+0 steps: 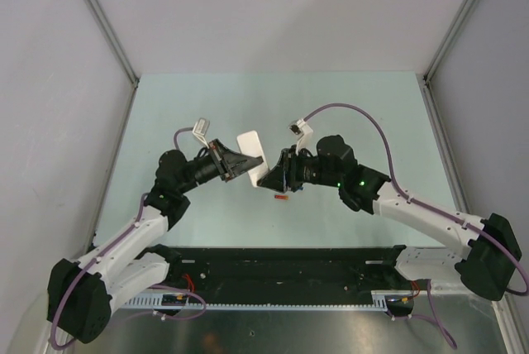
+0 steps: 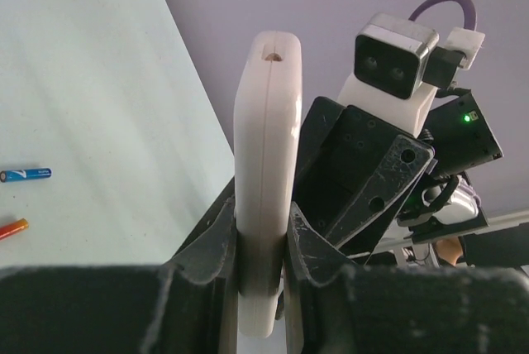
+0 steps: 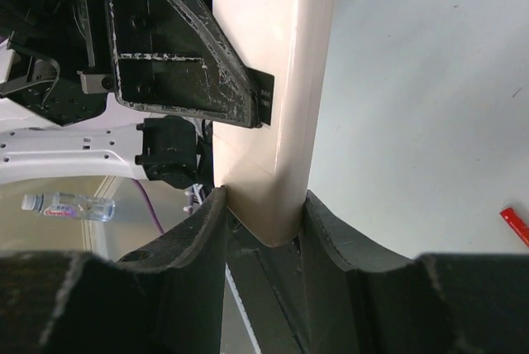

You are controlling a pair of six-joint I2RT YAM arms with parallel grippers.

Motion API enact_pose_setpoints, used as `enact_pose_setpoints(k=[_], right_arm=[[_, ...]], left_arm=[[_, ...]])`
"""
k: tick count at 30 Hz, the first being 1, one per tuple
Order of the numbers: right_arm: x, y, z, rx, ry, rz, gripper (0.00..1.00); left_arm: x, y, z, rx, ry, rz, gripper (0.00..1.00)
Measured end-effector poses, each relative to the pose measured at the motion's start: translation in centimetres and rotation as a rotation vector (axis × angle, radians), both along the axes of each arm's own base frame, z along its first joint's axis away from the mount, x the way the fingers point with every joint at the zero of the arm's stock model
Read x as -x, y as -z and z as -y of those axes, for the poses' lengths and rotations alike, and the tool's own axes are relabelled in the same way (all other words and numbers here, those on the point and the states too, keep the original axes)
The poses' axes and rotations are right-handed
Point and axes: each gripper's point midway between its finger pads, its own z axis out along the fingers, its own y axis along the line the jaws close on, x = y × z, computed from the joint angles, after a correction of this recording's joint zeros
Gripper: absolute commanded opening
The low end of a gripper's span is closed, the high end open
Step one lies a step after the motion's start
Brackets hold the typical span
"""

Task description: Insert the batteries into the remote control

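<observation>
The remote control (image 1: 250,154) is held above the table with its plain white back up, between both grippers. My left gripper (image 1: 237,167) is shut across the middle of it; in the left wrist view the white edge (image 2: 266,164) stands upright between the jaws (image 2: 263,242). My right gripper (image 1: 274,174) is shut on one end, and the remote's corner (image 3: 273,81) sits pinched between its fingers (image 3: 264,222). An orange-red battery (image 1: 281,196) lies on the table under the right gripper. A blue battery (image 2: 26,174) and an orange one (image 2: 12,228) lie on the table.
The left gripper's black finger (image 3: 173,48) presses the remote's side close to the right jaws. The right wrist camera (image 2: 395,56) sits close behind the remote. A red battery (image 3: 514,225) lies at the right edge. A black rail (image 1: 289,267) runs along the near table edge.
</observation>
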Motion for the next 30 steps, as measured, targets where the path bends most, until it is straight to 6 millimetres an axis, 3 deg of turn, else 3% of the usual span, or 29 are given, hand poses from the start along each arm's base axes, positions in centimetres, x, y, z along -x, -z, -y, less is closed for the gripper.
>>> enact_pose_setpoints(k=[4, 6, 11, 15, 21, 23, 28, 30], right_arm=[[-0.1, -0.2, 0.3, 0.007, 0.011, -0.003, 0.54], [0.4, 1.0, 1.1, 0.056, 0.019, -0.038, 0.6], [1.2, 3.8, 2.1, 0.123, 0.05, -0.162, 0.69], [1.3, 4.4, 1.9, 0.075, 0.074, -0.242, 0.78], [0.3, 5.0, 2.0, -0.096, 0.159, -0.362, 0.82], [-0.4, 4.3, 2.0, -0.155, 0.188, -0.374, 0.8], [-2.2, -0.1, 0.8, -0.356, 0.191, -0.323, 0.75], [-2.8, -0.9, 0.3, -0.408, 0.186, -0.316, 0.73]], left_arm=[[-0.3, -0.1, -0.1, 0.004, -0.017, 0.003, 0.0], [-1.9, 0.0, -1.2, 0.016, -0.107, -0.007, 0.0], [-3.7, 0.3, -3.2, 0.04, -0.247, -0.023, 0.0], [-4.1, 0.4, -3.8, 0.051, -0.293, -0.03, 0.0], [-3.9, -0.3, -5.5, 0.095, -0.41, 0.022, 0.0], [-3.4, -1.3, -6.0, 0.117, -0.446, 0.071, 0.0], [-2.2, -4.0, -6.4, 0.157, -0.514, 0.196, 0.0], [-1.8, -4.5, -6.3, 0.162, -0.532, 0.224, 0.0]])
